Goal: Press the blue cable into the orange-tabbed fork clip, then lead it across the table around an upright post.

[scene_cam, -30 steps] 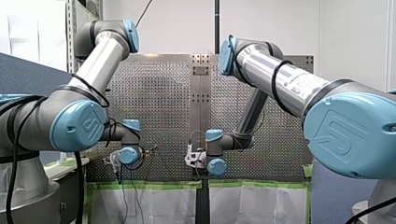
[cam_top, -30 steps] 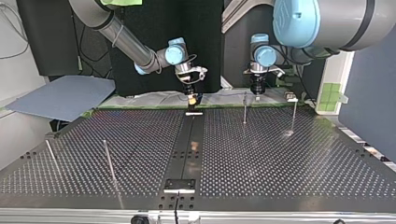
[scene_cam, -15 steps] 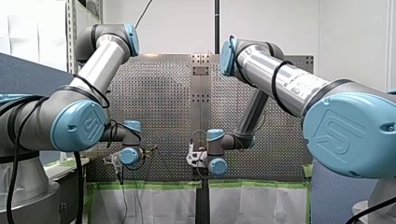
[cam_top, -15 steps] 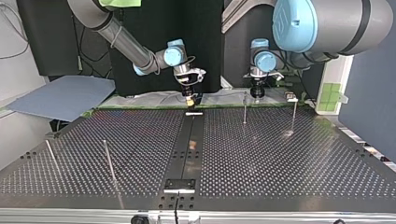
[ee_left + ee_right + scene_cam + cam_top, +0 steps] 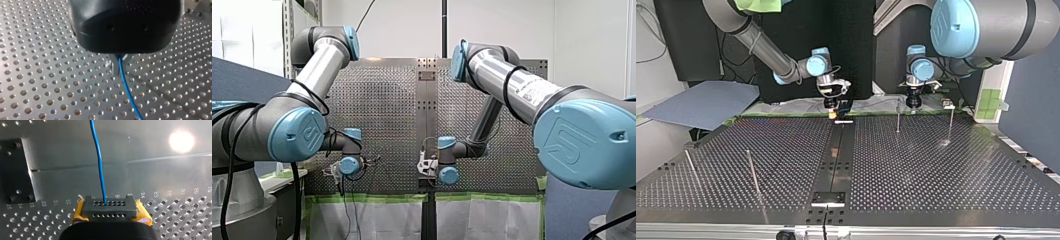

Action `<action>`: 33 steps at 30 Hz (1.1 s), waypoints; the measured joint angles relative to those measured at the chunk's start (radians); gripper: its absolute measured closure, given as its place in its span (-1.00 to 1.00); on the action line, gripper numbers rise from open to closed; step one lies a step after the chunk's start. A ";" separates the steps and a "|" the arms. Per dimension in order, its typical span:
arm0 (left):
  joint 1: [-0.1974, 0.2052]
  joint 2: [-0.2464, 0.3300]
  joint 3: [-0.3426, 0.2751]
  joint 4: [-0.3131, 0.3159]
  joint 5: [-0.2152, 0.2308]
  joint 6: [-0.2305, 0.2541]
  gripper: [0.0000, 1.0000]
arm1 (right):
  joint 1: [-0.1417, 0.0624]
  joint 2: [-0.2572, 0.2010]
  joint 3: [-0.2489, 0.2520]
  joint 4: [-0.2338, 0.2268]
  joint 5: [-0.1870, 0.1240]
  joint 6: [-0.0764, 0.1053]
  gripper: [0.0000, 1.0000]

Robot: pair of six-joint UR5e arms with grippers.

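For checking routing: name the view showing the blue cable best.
Right wrist view: the cable runs clear ahead of the jaws. Left wrist view shows a shorter stretch; front and top hardly show it.

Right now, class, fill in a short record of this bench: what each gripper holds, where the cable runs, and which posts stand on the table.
left gripper: shut on the blue cable
right gripper: shut on the same cable
cable run: leads away ahead of each gripper, above the table
posts: four, two in each half of the top view
fork clip: not made out in these views
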 joint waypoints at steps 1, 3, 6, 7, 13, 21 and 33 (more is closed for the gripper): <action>0.001 0.000 0.001 0.000 0.001 -0.001 1.00 | -0.003 0.000 -0.004 0.003 0.000 0.000 1.00; 0.002 0.000 0.003 0.001 0.005 -0.005 1.00 | -0.007 0.000 -0.011 0.010 0.000 0.000 1.00; 0.004 0.000 0.011 0.001 0.015 -0.015 1.00 | -0.011 0.001 -0.017 0.017 0.000 0.000 1.00; 0.004 0.000 0.015 0.000 0.019 -0.019 1.00 | -0.012 0.001 -0.019 0.018 0.000 0.000 1.00; 0.004 0.000 0.040 -0.022 0.024 -0.041 1.00 | -0.025 0.000 -0.033 0.023 0.000 0.000 1.00; 0.003 0.000 0.044 -0.056 -0.026 -0.047 1.00 | -0.029 0.000 -0.036 0.022 -0.004 -0.001 1.00; 0.006 0.001 0.044 -0.162 0.039 0.054 -0.63 | -0.028 0.000 -0.036 0.024 -0.008 0.000 1.00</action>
